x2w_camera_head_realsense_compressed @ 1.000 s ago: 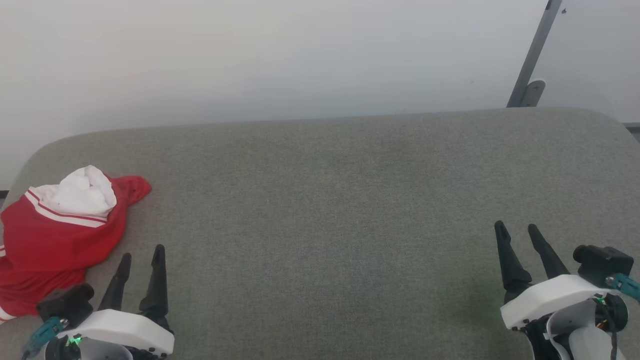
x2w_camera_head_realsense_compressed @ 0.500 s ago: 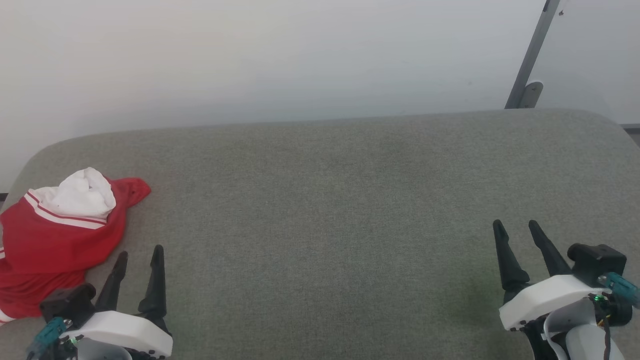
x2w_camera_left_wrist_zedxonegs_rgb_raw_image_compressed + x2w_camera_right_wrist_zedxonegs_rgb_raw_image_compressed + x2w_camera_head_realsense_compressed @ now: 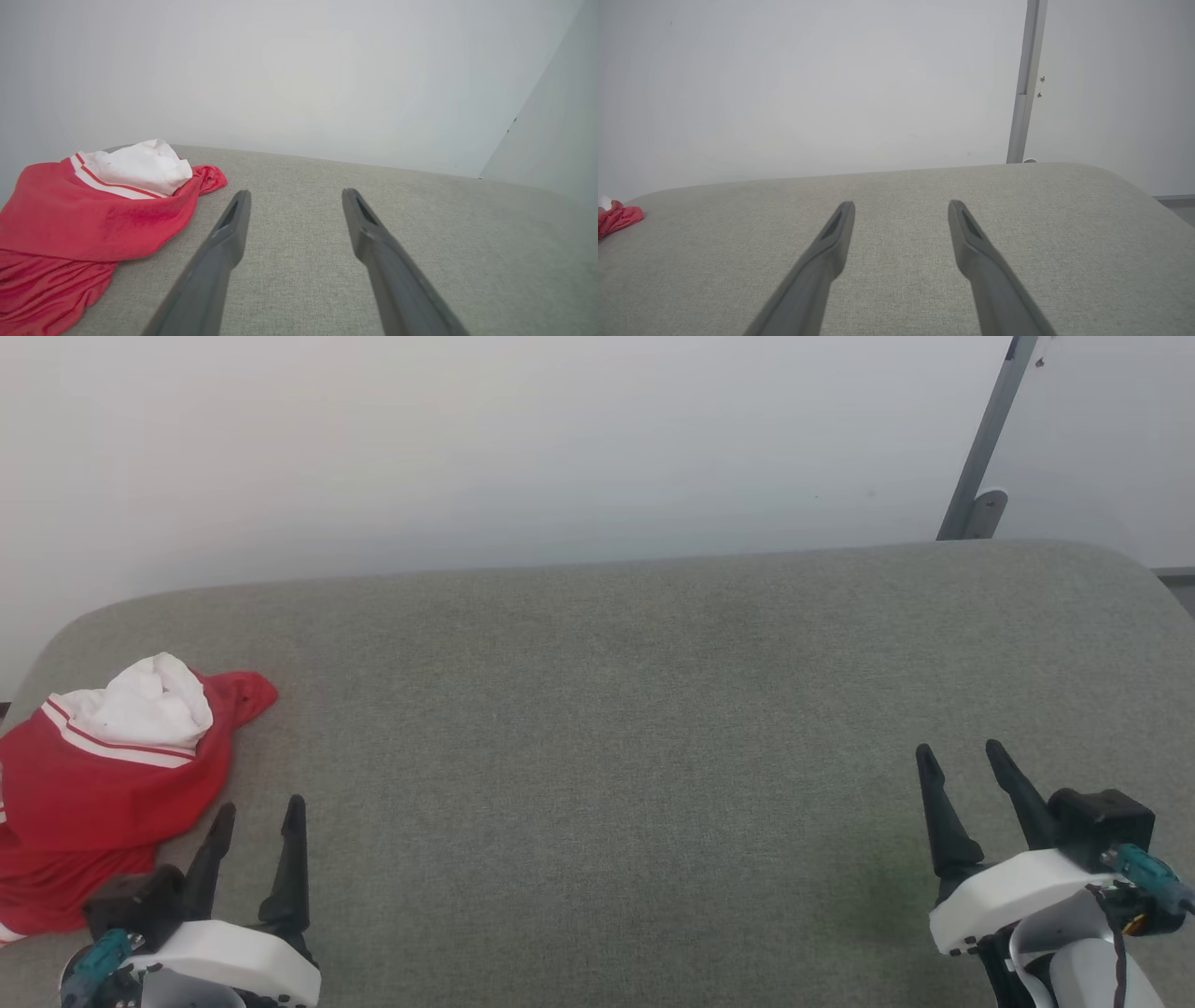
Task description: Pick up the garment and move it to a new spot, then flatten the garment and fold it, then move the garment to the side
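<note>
Garment: the red jersey T-shirt (image 3: pixel 103 784) lies in a crumpled heap on the grey cloth-covered counter (image 3: pixel 597 709). A white sleeve with striped trim is bunched on top, and no number shows.
Left pincer: the left pincer (image 3: pixel 260 805) is just beside the garment's near right edge and not touching it. Its jaws are spread wide with nothing between them, and the fingers point past the heap's red tip.
Right pincer: the right pincer (image 3: pixel 960 748) is well apart from the garment, to its far right. It is also spread wide and empty, over bare cloth.
Why so: both look parked and ready. The left one is the natural choice for the first pick, since the heap sits within its easy reach.
Edges: the garment sits by the counter's rounded left end, and its left part runs out of the head view. A clumsy tug that way could drag it off.
Open room: everything to the right of the garment is bare cloth, which is plenty for spreading and folding.
Limits: beyond the garment stands a plain wall (image 3: pixel 467 448), with a metal post (image 3: pixel 980 448) far to its right.
</note>
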### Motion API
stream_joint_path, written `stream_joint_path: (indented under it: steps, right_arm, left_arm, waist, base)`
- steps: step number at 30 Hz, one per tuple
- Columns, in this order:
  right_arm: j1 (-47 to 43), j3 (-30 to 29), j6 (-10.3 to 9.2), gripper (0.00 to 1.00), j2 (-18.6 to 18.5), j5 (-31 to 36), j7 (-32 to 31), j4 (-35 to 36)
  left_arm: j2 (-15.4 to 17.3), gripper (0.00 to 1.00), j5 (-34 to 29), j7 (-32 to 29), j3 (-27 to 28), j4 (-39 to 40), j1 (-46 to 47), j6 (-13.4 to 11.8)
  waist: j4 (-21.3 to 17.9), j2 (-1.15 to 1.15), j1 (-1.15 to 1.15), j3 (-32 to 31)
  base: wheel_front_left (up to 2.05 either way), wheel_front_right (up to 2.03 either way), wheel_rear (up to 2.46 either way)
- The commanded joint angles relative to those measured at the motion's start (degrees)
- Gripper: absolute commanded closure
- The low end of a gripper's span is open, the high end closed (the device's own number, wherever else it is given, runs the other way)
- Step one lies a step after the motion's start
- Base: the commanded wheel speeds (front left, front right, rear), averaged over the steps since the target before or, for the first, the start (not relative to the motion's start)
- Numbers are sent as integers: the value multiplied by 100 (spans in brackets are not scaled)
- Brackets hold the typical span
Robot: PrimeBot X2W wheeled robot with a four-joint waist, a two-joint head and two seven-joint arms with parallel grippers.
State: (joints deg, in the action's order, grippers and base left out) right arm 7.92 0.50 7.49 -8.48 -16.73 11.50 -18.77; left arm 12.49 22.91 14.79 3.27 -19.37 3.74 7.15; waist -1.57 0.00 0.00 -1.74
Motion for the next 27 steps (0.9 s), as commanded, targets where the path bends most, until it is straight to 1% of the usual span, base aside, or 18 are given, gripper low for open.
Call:
stream_joint_path:
  steps: [1, 12, 18, 23, 24, 27]
  right_arm:
    - [44, 20, 0, 0, -7, 127, 57, 18]
    - [-19, -25, 0, 0, 17, 125, 39, 95]
    - [-7, 23, 0, 0, 22, 109, 9, 123]
    - [6, 173, 0, 0, 11, 75, -42, 136]
    - [19, 228, 0, 0, 11, 59, -65, 141]
    - [73, 371, 0, 0, 1, 39, -82, 131]
  left_arm:
    - [32, 0, -149, 59, 6, -10, 35, 18]
    - [22, 0, -87, 47, -5, 3, 34, 21]
    - [-3, 0, 3, 48, 75, -67, 116, -43]
    - [52, 0, 70, 42, 195, -149, 168, -123]
    - [72, 0, 86, 37, 210, -148, 190, -141]
    - [88, 0, 63, 12, 236, -95, 137, -236]
  waist:
    - [-3, 0, 0, -2]
    - [17, 0, 0, 15]
    - [142, 0, 0, 18]
    - [457, 0, 0, -24]
    - [635, 0, 0, -47]
    - [903, 0, 0, -79]
  base:
    - [0, 0, 0]
    - [0, 0, 0]
    - [0, 0, 0]
    - [0, 0, 0]
    - [0, 0, 0]
    - [0, 0, 0]
